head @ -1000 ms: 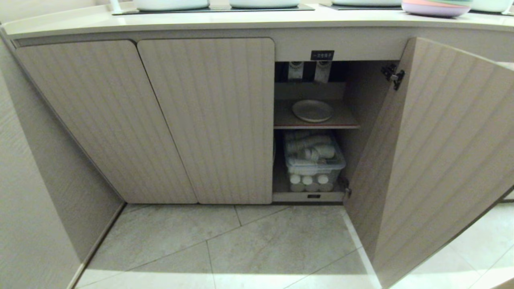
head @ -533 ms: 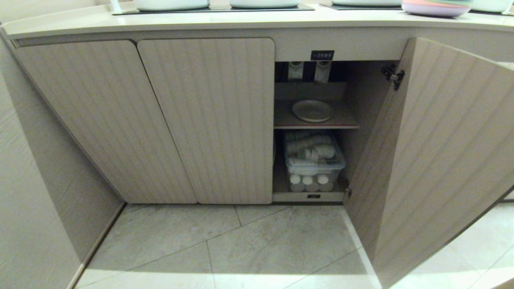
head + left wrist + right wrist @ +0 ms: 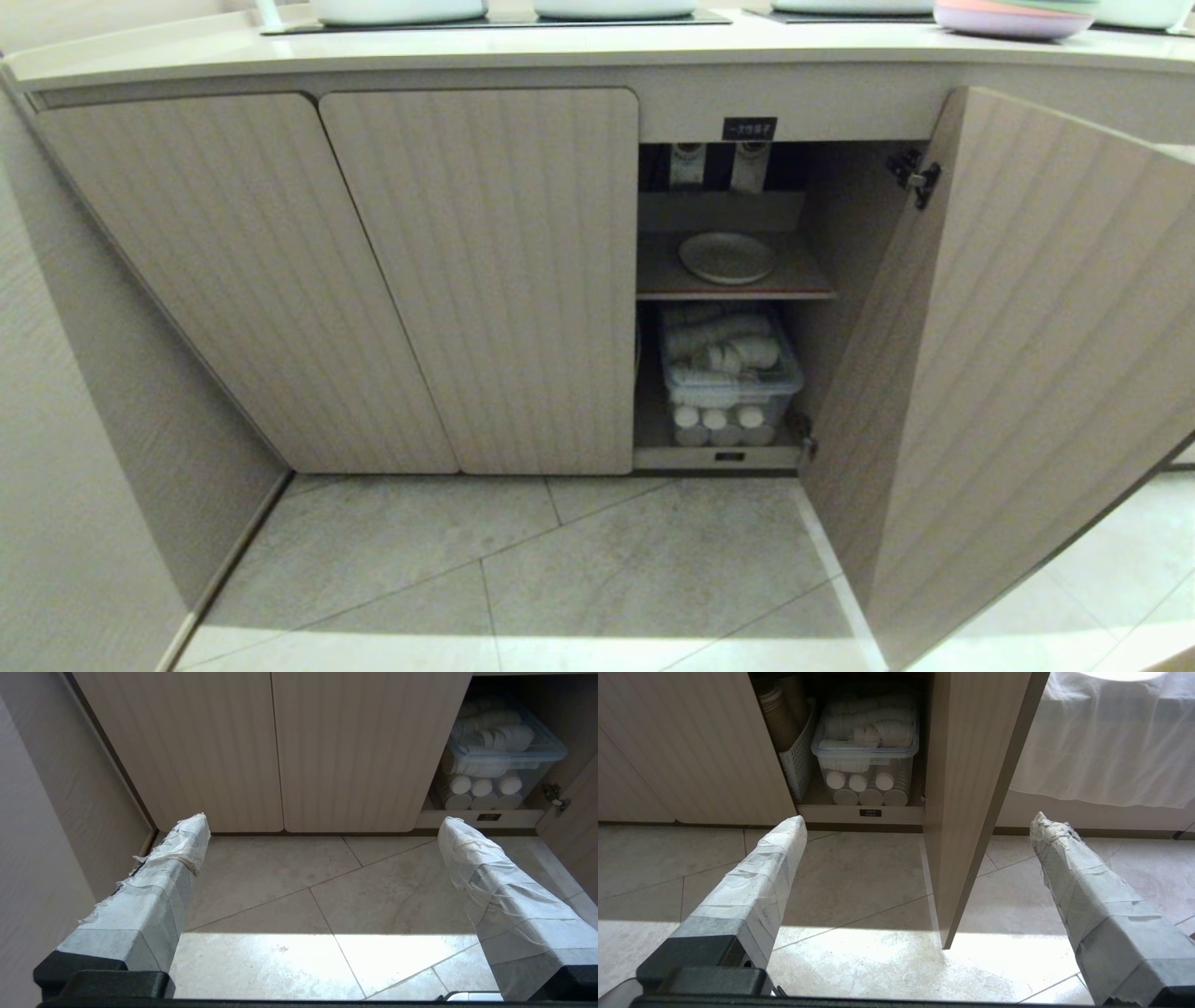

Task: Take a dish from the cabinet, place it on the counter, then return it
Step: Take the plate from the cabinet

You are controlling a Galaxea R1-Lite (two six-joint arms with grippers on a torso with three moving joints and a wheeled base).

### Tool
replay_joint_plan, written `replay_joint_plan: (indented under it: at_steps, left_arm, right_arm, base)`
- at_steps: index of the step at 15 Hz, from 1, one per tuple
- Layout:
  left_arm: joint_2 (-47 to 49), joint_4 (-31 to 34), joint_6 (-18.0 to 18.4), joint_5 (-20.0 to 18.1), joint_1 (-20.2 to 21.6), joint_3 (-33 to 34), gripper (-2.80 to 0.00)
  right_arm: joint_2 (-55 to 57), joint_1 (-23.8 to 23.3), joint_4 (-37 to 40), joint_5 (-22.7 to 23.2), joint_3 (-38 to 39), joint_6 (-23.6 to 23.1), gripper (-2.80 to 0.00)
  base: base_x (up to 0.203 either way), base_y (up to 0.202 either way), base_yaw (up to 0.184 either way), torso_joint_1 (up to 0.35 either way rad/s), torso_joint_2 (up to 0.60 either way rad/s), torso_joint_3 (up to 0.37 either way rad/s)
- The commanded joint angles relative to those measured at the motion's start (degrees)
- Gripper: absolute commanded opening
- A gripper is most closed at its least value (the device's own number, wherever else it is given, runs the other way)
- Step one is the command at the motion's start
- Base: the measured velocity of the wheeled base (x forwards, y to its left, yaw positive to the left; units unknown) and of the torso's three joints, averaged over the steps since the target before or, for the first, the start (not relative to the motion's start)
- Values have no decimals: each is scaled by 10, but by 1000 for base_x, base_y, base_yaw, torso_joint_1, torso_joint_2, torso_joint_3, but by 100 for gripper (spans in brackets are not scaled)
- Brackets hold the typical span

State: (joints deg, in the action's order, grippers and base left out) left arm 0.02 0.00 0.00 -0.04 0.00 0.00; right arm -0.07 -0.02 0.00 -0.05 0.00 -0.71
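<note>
Pale grey stone floor tiles (image 3: 560, 560) run up to a beige wood-grain cabinet with ribbed, round-cornered doors (image 3: 485, 280).

Head view: two doors shut; the right-hand door (image 3: 1008, 355) stands swung wide. On the inner shelf (image 3: 803, 275) lies the plain round cream-white dish (image 3: 726, 257), flat and alone. Below it sits a clear plastic lidded bin of white cups (image 3: 728, 373). Above, the smooth cream-beige counter (image 3: 560, 47) carries stacked pastel plates (image 3: 1013, 17) at its right end. Neither arm shows here.

Left wrist view: left gripper (image 3: 322, 830) hangs over the floor before the shut doors, its tape-wrapped fingers (image 3: 182, 844) spread wide, nothing between them. The dish is out of this view.

Right wrist view: right gripper (image 3: 920, 826) points at the open compartment's lower part and the door's edge, taped fingers (image 3: 1059, 844) fully apart, empty. A white slatted basket (image 3: 798, 760) stands beside the bin. The shelf with the dish lies above what this view covers.

Status, judged: door is open, dish not yet picked. All three steps remain: lift out, set on counter, return. Dish sits well apart from, and higher than, both pairs of fingers.
</note>
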Motion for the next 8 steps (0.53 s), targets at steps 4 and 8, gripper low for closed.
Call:
replay_joint_plan:
  at_steps: [4,8]
  left_arm:
    - [0,0,0,-1,0,0,0]
    - [0,0,1,0,0,0,0]
  right_arm:
    - [1,0,0,0,0,-1,0]
    - [1,-1,0,0,0,0,0]
  base:
    - [0,0,0,0,0,0]
    - [0,0,0,0,0,0]
